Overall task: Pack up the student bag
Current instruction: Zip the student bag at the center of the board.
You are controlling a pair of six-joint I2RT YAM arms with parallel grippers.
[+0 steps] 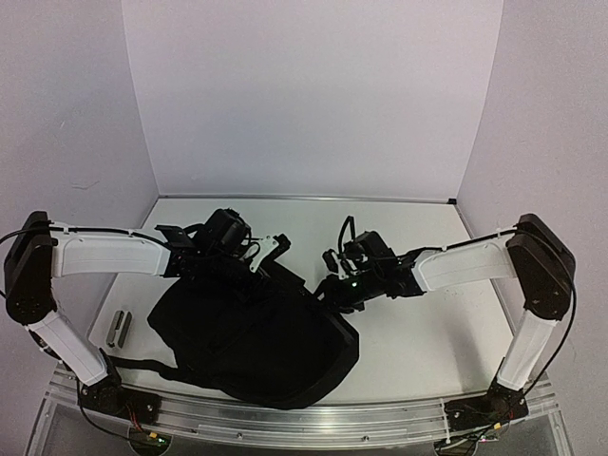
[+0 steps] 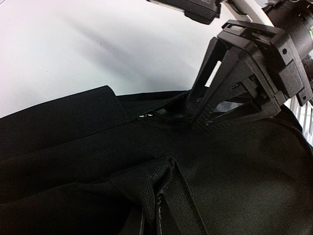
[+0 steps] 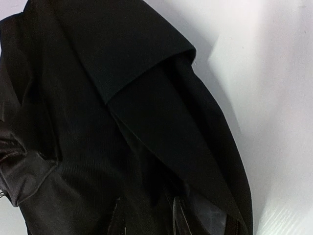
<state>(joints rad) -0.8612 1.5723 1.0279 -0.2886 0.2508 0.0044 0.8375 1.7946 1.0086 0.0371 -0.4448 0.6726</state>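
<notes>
At the table's middle, close to the arm bases, lies the black student bag [image 1: 256, 347], slumped. A fold of its fabric away from the zipper seam [image 2: 151, 117] is pinched by the left gripper [image 2: 194, 113], fingers pressed together; the right gripper [image 1: 331, 288] meets the bag's right edge, its grip impossible to tell. Opening likely goes best by pulling along the seam while the right side holds the fabric taut.

I read no text, label, brand, number or sign on the bag [image 1: 252, 342] or anywhere around me.
</notes>
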